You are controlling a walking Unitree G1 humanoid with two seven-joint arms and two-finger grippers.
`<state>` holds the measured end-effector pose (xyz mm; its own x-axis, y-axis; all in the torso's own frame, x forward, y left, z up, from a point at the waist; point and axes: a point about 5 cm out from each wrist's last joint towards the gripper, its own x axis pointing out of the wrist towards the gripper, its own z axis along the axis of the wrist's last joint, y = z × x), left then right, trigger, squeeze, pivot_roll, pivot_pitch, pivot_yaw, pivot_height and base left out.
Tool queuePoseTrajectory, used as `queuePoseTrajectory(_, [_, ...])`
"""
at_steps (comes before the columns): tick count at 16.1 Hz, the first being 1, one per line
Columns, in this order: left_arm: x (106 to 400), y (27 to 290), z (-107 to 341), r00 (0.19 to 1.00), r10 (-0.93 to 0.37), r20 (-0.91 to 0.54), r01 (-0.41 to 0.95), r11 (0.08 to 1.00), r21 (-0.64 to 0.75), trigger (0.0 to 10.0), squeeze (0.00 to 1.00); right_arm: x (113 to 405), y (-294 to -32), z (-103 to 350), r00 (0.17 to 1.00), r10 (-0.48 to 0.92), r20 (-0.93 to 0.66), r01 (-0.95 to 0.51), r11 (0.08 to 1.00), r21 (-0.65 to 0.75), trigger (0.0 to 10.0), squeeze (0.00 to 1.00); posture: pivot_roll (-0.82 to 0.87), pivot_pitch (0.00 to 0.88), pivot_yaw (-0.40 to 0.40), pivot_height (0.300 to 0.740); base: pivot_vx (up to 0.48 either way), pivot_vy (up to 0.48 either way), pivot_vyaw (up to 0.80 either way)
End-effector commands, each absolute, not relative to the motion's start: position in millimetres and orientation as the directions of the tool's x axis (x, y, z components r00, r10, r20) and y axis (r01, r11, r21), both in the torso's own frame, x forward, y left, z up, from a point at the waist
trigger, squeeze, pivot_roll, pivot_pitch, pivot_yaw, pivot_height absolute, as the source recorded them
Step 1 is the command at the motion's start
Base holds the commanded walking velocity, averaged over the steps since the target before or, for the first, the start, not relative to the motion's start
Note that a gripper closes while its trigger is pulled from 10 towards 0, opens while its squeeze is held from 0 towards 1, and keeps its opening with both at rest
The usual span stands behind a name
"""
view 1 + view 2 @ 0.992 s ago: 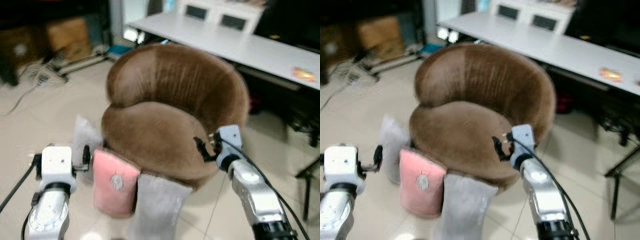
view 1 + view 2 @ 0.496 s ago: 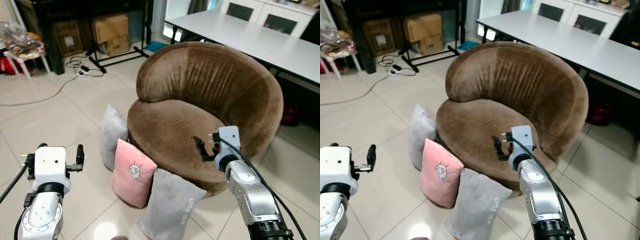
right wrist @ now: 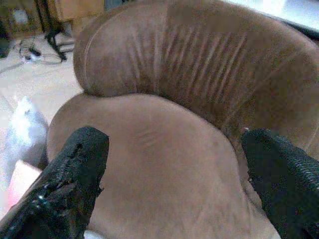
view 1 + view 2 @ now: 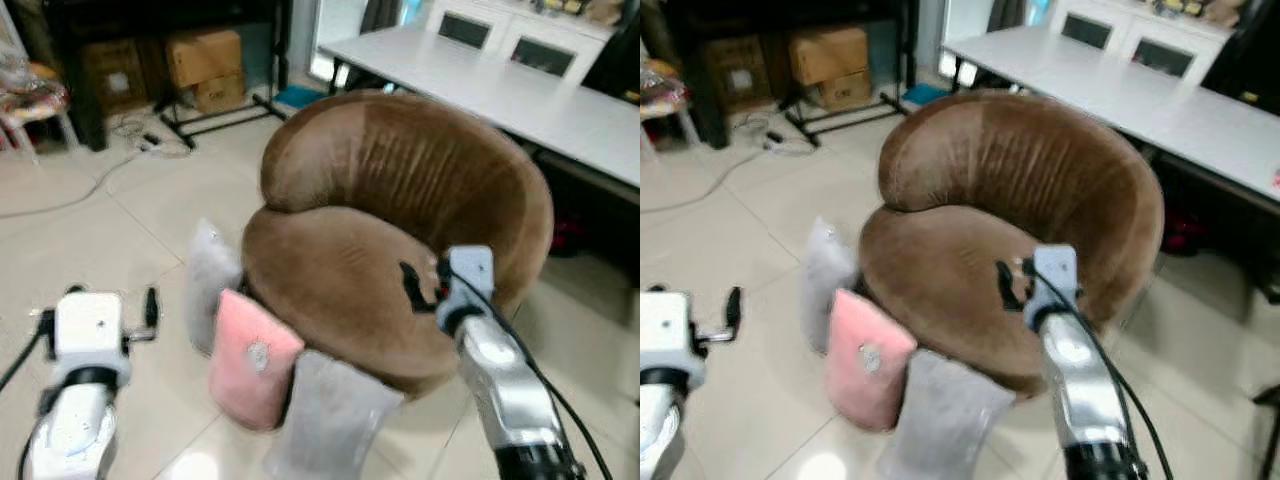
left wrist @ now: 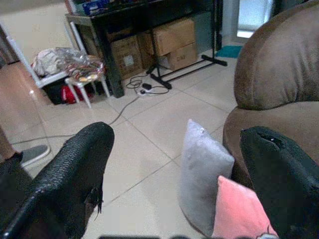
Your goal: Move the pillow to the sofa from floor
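My left end effector [image 5: 174, 164] hangs spread over the pale tiled floor [image 4: 100, 240], holding nothing; my right end effector [image 3: 174, 169] is spread above the round brown velvet sofa [image 4: 400, 200]. The pink square pillow [image 4: 250, 358] leans against the sofa's base at 7 o'clock, between two grey pillows [image 4: 210, 280], touching them.

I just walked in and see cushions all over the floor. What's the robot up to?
It stands facing a round brown sofa chair with three pillows leaning against its base on the floor: a pink pillow between two grey ones. Neither is picked up yet. The left gripper hangs open over the floor beside the pillows, and the right gripper is open over the seat, both holding nothing.
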<state>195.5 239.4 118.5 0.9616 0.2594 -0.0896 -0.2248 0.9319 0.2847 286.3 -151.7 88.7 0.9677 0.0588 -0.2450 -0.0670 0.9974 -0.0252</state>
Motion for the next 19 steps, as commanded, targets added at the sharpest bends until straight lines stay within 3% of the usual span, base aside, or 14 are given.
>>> queuePoseTrajectory(1, [197.5,232.2,118.6,0.97,0.226,-0.085,-0.196,0.943,0.271,10.0,0.0,284.7,-164.4,84.6,0.964,0.009,-0.264,-0.026,0.998,-0.061,10.0,0.0,0.09,0.0,-0.095,0.74,0.36,0.0,0.0])
queuePoseTrajectory(4, [198.4,230.8,118.1,0.971,0.225,-0.082,-0.195,0.942,0.275,10.0,0.0,284.5,-167.6,86.5,0.965,-0.005,-0.26,-0.015,0.997,-0.074,10.0,0.0,0.08,0.0,-0.097,0.74,0.214,0.0,0.53])
queuePoseTrajectory(10, [195.0,227.7,113.2,0.973,0.215,-0.087,-0.179,0.934,0.308,10.0,0.0,284.5,-171.5,83.1,0.958,0.011,-0.286,-0.028,0.998,-0.054,10.0,0.0,0.08,0.0,-0.105,0.74,0.0,0.0,0.0])
queuePoseTrajectory(19, [180.3,225.5,102.8,0.972,0.213,-0.097,-0.174,0.935,0.31,10.0,0.0,285.4,-164.4,81.4,0.954,0.083,-0.288,-0.104,0.993,-0.058,10.0,0.0,0.1,0.0,-0.144,0.681,0.0,0.0,0.0])
